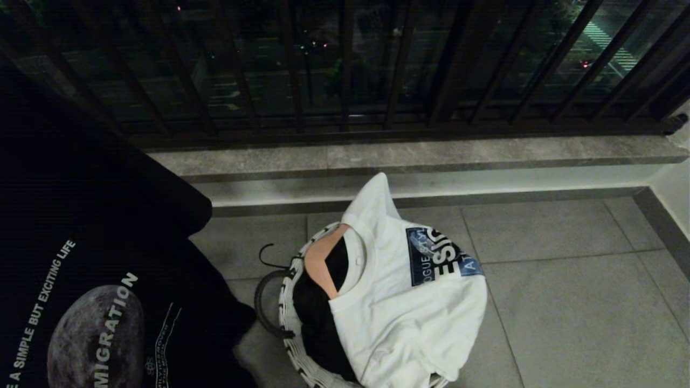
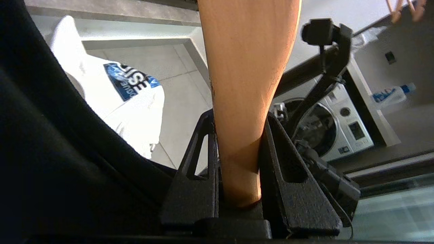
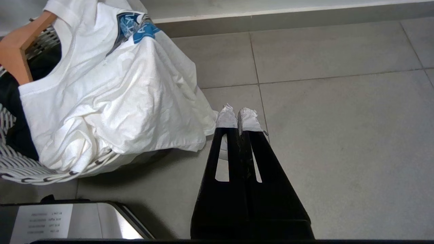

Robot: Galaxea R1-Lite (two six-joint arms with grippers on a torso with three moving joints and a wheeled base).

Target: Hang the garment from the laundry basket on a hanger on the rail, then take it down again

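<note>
We have the left end effector (image 2: 239, 162) clamped on the smooth wooden hanger (image 2: 247, 84), black shirt (image 1: 81, 258) draped on it, hanging at our left. Risk: the hold sits on one narrow tapered arm, so the shirt's weight could twist it or the soft cloth slide off the slick wood. The rail isn't in view. The woven white laundry basket (image 1: 288, 318) sits on the tiled floor, holding a white cotton shirt (image 1: 409, 307) on another hanger. The right end effector (image 3: 237, 117) is parked, fingers together.
</note>
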